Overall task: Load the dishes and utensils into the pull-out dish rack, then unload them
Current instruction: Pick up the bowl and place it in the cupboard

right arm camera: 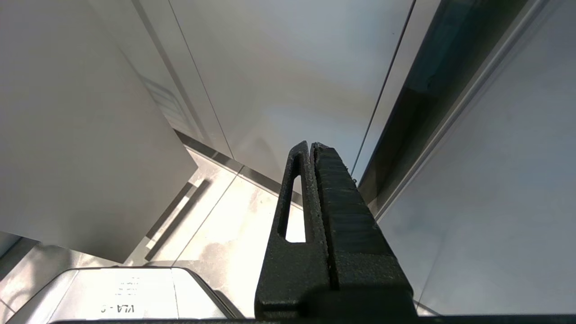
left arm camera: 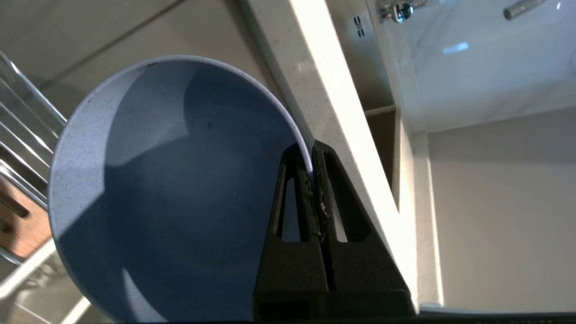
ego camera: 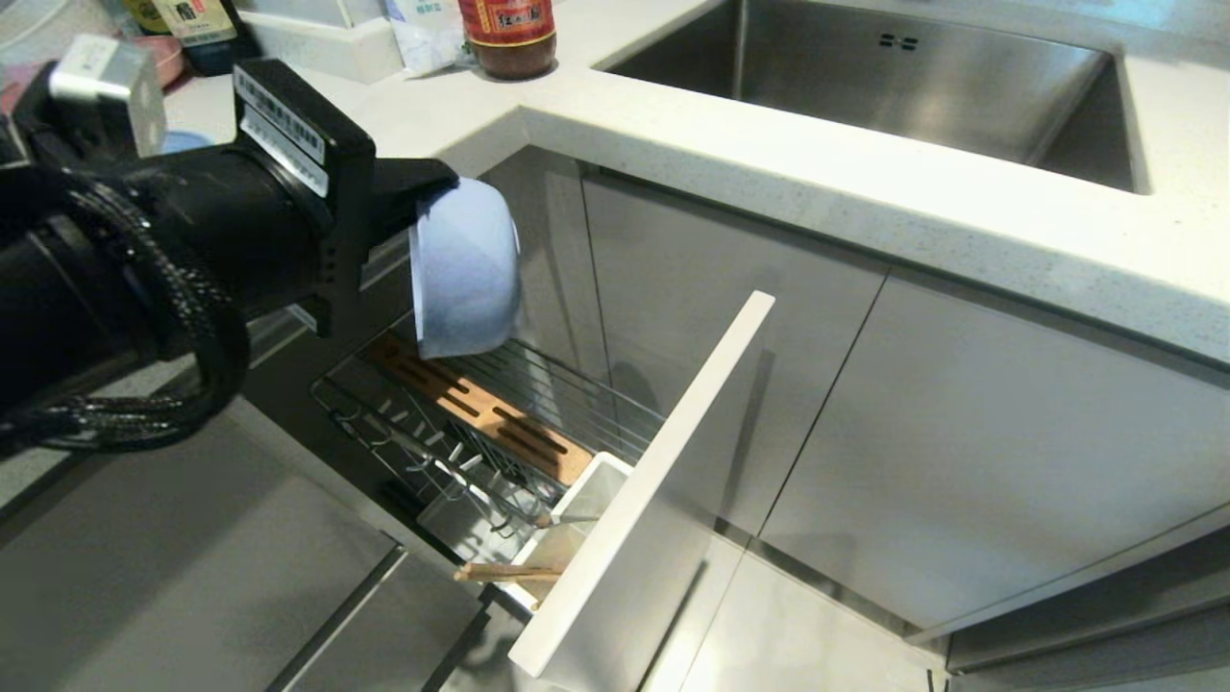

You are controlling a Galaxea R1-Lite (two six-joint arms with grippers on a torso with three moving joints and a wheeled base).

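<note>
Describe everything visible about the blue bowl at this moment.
The bowl is round, blue-grey, matte speckled plastic, darker inside, paler outside, and empty. It is tipped on its side, held in the air above the pull-out dish rack, not touching it. The left tool is shut on its rim, one finger inside and one outside. Nothing else touches it.

The bowl hangs above the pull-out dish rack, whose cutlery cup holds the chopsticks.

Countertop edge close above rack; front panel walls near side
</note>
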